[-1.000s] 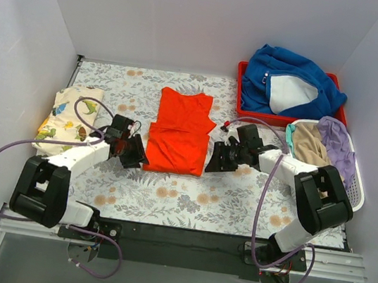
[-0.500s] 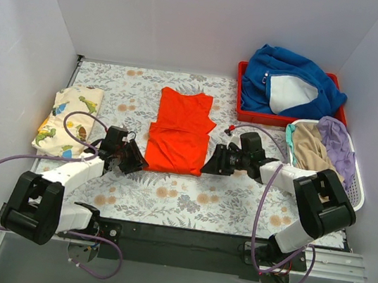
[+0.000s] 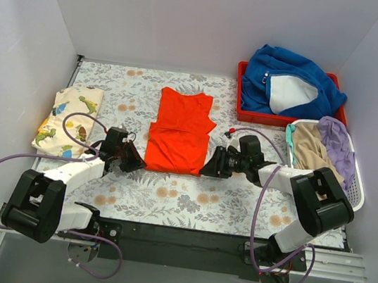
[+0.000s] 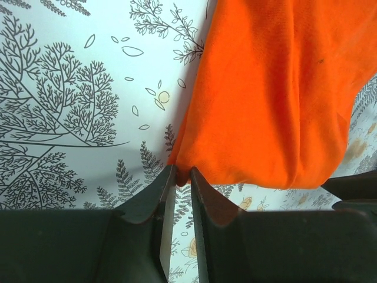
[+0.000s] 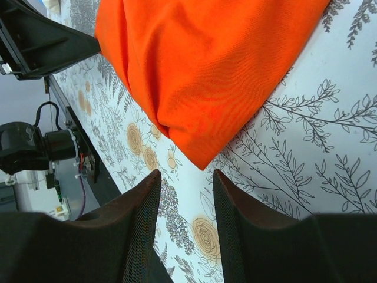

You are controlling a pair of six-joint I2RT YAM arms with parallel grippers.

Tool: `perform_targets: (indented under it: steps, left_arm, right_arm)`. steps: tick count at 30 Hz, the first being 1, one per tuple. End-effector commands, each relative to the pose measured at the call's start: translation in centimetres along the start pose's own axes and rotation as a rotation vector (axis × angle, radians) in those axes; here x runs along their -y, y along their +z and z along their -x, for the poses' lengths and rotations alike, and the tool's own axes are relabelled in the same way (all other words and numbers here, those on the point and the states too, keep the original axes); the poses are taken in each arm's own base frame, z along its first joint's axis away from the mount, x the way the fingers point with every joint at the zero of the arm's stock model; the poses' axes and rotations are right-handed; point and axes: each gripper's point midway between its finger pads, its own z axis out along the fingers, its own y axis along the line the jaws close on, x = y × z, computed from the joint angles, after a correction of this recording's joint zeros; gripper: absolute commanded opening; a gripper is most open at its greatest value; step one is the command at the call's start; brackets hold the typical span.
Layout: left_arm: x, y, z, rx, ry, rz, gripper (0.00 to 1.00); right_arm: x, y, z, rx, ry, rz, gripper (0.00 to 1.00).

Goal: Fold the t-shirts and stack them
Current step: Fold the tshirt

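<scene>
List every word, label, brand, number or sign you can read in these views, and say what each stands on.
None: no readable text shows in any view.
The orange t-shirt is plain.
The cream t-shirt bears only dinosaur pictures.
The tablecloth bears only flowers and ferns.
The blue garment, red tray and basket show no lettering.
</scene>
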Motion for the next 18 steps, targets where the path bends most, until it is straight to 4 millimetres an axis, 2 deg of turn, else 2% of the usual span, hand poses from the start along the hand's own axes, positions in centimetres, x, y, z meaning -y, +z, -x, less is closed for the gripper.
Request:
perform_targets:
  steps: [1,7,12,15,18]
  left_arm:
    - [0.3,0.1,0.9,0.038,0.012,-0.007,0.15]
    - [0.5,0.2,0.9,0.035,0.017,-0.014,0.08]
    - [0.4,0.2,0.8,0.034,0.019,-0.012,0.06]
    - [0.3,0.3,0.8,0.031,0.018,-0.011,0.05]
    - [0.4,0.3,0.9,0.035,0.023,-0.011,0.04]
  right_arm:
    - [0.2,0.5,-0.1,0.010,-0.008,0.002,0.47]
    - [0.6,1.2,0.3,0.017,-0.005,0.001,0.45]
    - [0.9,1.8,0.3,0.016,0.004,0.012,0.29]
    - [0.4,2.1,0.4,0.014,0.000,0.057,0.21]
    - [0.1,2.2,0.5,0.016,-0.001,0.076,0.09]
